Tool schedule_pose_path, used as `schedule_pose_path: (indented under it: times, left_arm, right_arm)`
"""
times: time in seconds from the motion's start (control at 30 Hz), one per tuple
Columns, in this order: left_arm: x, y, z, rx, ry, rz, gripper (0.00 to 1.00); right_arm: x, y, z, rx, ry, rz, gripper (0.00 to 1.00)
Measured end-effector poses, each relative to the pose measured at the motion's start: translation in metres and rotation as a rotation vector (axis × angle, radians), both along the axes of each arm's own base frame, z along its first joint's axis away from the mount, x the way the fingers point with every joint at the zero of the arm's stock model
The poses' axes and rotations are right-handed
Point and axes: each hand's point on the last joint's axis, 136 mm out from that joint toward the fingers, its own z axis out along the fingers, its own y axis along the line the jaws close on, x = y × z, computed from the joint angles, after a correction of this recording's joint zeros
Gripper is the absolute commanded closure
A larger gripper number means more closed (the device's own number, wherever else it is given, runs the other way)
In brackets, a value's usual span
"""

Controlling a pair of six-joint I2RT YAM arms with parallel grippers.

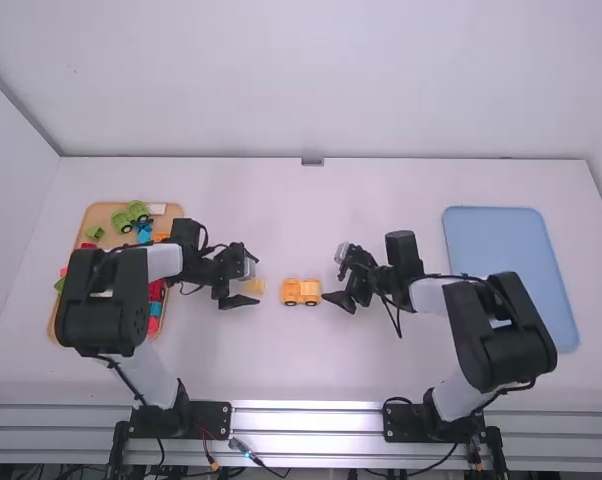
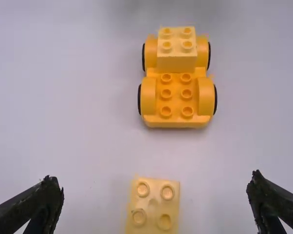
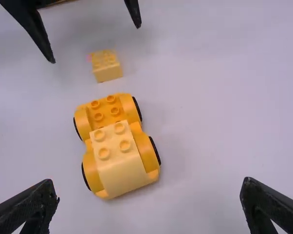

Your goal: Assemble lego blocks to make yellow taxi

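**Parked Between Two Grippers With Jaws Released**

Shows an orange-yellow plastic car base with black-edged wheels (image 2: 176, 84) on a white table (image 1: 301, 360), bearing a pale-yellow four-stud plastic block (image 2: 176, 62) at its right end. Left of the base, catches a loose pale-yellow plastic block (image 2: 154, 208) between the spread, empty jaws of the left gripper (image 1: 251, 280). Just right of the base, finds the right gripper (image 1: 334, 274), also wide and empty.

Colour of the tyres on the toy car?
Black tyres on the orange-yellow toy car; the left wrist view shows them best.
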Motion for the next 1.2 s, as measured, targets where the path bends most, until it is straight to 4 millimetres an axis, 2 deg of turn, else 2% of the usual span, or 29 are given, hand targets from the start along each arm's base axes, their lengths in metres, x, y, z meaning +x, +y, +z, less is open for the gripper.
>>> schedule_pose_path:
  times: [0.17,0.33,0.4,0.43,0.53,0.57,0.6,0.73,0.9,1.07,1.2]
  left_arm:
    - [-0.011,0.001,-0.018,0.002,0.095,-0.001,0.01]
    - [-0.011,0.002,-0.029,0.006,0.124,-0.008,0.02]
    - [-0.008,0.002,-0.031,0.009,0.110,-0.010,0.09]
    - [-0.007,0.002,-0.031,0.010,0.104,-0.010,0.10]
    - [-0.004,0.004,-0.033,0.022,0.091,-0.010,0.30]
    - [-0.004,0.005,-0.033,0.024,0.089,-0.010,0.41]
    - [-0.004,0.005,-0.033,0.025,0.090,-0.010,0.45]
    - [-0.003,0.006,-0.034,0.030,0.086,-0.008,0.52]
    - [-0.003,0.006,-0.035,0.036,0.089,-0.007,0.71]
    - [-0.004,0.007,-0.035,0.040,0.089,-0.007,0.78]
    - [-0.004,0.007,-0.036,0.041,0.093,-0.007,0.78]
  right_arm:
    - [-0.002,0.003,0.002,0.014,-0.008,0.026,0.01]
    - [-0.003,0.004,0.002,0.018,-0.008,0.030,0.01]
    - [-0.003,0.004,0.003,0.019,-0.008,0.031,0.01]
    - [-0.003,0.004,0.003,0.020,-0.008,0.032,0.01]
    - [-0.004,0.005,0.003,0.020,-0.008,0.036,0.01]
    - [-0.004,0.005,0.003,0.020,-0.008,0.035,0.01]
    - [-0.004,0.005,0.003,0.020,-0.008,0.036,0.01]
    - [-0.004,0.005,0.003,0.020,-0.009,0.036,0.01]
    - [-0.004,0.005,0.003,0.020,-0.008,0.036,0.01]
    - [-0.003,0.005,0.003,0.019,-0.008,0.035,0.01]
    - [-0.004,0.005,0.003,0.020,-0.008,0.035,0.01]
